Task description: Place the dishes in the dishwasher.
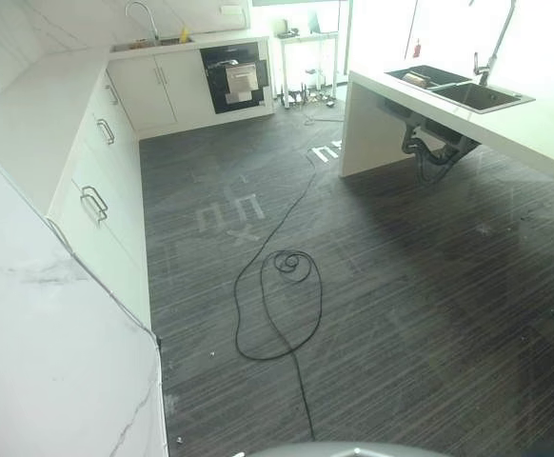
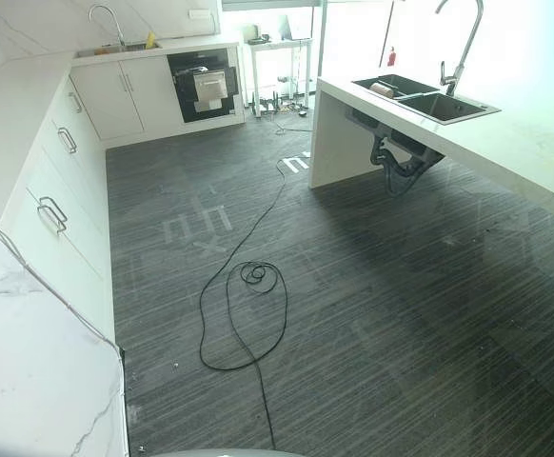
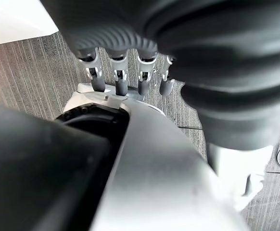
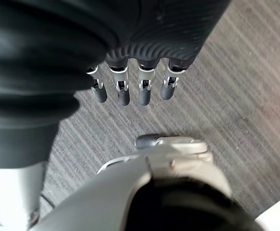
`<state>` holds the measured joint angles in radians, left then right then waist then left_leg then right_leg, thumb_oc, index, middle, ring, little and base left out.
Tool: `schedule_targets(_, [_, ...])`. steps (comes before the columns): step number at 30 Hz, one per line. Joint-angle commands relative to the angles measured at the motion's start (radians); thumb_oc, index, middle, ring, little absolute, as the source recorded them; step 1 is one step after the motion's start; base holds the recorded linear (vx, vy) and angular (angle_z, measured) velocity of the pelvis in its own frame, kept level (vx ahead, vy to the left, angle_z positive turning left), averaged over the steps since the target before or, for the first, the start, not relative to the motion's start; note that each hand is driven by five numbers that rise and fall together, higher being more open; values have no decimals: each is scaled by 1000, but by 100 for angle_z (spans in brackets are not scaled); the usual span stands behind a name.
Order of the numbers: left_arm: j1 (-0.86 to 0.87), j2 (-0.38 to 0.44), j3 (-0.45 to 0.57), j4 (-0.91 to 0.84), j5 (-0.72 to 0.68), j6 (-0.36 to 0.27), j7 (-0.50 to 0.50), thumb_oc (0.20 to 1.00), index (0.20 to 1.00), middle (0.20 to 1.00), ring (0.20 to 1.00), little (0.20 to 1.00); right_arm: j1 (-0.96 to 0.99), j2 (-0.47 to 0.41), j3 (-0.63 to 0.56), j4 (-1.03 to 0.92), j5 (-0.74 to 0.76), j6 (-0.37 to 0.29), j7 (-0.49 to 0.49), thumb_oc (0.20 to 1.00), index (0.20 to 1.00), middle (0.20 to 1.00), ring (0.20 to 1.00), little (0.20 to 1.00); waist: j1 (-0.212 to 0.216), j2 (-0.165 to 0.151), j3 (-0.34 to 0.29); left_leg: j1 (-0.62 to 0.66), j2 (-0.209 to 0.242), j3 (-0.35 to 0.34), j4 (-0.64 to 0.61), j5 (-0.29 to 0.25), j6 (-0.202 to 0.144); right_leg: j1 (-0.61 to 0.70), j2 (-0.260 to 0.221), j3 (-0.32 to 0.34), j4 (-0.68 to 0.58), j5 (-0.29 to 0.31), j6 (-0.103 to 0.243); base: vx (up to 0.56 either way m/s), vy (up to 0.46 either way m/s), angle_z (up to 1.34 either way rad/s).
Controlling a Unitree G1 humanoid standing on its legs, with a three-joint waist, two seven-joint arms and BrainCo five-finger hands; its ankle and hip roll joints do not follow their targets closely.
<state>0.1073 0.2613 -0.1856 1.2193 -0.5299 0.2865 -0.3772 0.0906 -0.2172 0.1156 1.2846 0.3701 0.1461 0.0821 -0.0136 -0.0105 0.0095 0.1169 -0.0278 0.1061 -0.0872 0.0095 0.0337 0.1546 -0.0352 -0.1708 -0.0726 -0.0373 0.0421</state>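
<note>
Across the dark striped floor [image 1: 401, 286] I saw white cabinets [image 1: 106, 181], a sink counter [image 1: 505, 114]; left hand [image 3: 125, 72] and right hand [image 4: 130, 82] hung relaxed, empty.

— What did the floor [image 1: 401, 286] look like?
— Dark, matt, with fine streaks like wood grain or woven vinyl.

— And the surface [image 1: 29, 362] at seven o'clock?
— Glossy white stone, faintly veined like marble. The island surface [image 2: 534, 152] at two o'clock was the same smooth white.

— The fittings?
— The sink [image 2: 420, 100] was dark brushed metal, its tap [image 2: 460, 48] polished metal. The cabinet fronts [image 1: 101, 190] were smooth matt white with shiny metal handles [image 1: 94, 202]. The dishwasher [image 1: 234, 78] at twelve o'clock had a glossy black front.

— The hands?
— The left hand [image 3: 125, 77] and right hand [image 4: 130, 86] had silvery metal fingers, dark rubbery tips and matt black ribbed covers.
</note>
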Motion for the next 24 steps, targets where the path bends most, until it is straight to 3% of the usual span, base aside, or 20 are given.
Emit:
schedule_targets(1, [-85,-54,12,37,13,-1,-65,1000,1000,1000,1000,1000,-48,7,-12,52,36,-21,19,1000,1000,1000,1000,1000,-10,17,20,41,48,74,5,-95,-59,-43,-76,-42,2,44,93,3,0,-5])
schedule_targets(3, [-89,-50,13,39,17,-30,-40,1000,1000,1000,1000,1000,-48,6,-18,50,59,-38,37,1000,1000,1000,1000,1000,-15,20,16,44,48,77,4,-96,-59,-43,-75,-38,1,43,93,14,1,-14])
schedule_targets(4, [-94,-56,15,48,19,-54,13,1000,1000,1000,1000,1000,-49,11,-19,43,99,-77,87,1000,1000,1000,1000,1000,-20,21,12,45,49,81,5,-95,-60,-43,-75,-35,1,44,92,23,-4,-15])
schedule_targets(7, [-104,-75,25,48,-24,-97,31,1000,1000,1000,1000,1000,-54,24,-8,15,125,-174,169,1000,1000,1000,1000,1000,-22,19,11,48,49,82,4,-94,-60,-40,-75,-35,0,46,91,32,-18,-5])
schedule_targets(9, [-112,-78,29,30,-34,-159,50,1000,1000,1000,1000,1000,-62,26,7,-24,164,-213,193,1000,1000,1000,1000,1000,-22,18,13,48,50,82,4,-92,-62,-40,-77,-35,1,48,91,0,0,0])
schedule_targets(10, [-126,-77,19,-15,-58,-247,42,1000,1000,1000,1000,1000,-69,23,15,-66,209,-253,229,1000,1000,1000,1000,1000,-19,17,11,47,51,81,2,-91,-62,-39,-76,-37,-2,48,90,0,0,0])
schedule_targets(14, [-159,-95,-16,-55,-129,-360,37,1000,1000,1000,1000,1000,-107,25,24,-61,274,-364,266,1000,1000,1000,1000,1000,-14,33,-3,47,48,84,0,-90,-63,-35,-80,-52,-5,49,87,27,18,4])
schedule_targets(18, [-149,-94,-44,-203,-143,-402,71,1000,1000,1000,1000,1000,-110,23,49,-217,336,-368,227,1000,1000,1000,1000,1000,-8,31,-2,50,49,84,2,-88,-65,-30,-81,-57,-5,49,86,0,-28,5])
schedule_targets(20, [-134,-80,-62,-368,-129,-401,145,1000,1000,1000,1000,1000,-86,20,80,-405,335,-332,160,1000,1000,1000,1000,1000,-13,28,8,50,51,82,2,-84,-65,-31,-77,-49,-2,52,84,-50,-60,2])
schedule_targets(24, [-114,-37,-55,-569,-137,-376,205,1000,1000,1000,1000,1000,-54,18,105,-601,332,-285,90,1000,1000,1000,1000,1000,-17,24,22,53,54,82,2,-81,-64,-28,-73,-44,-1,51,80,-49,-54,0])
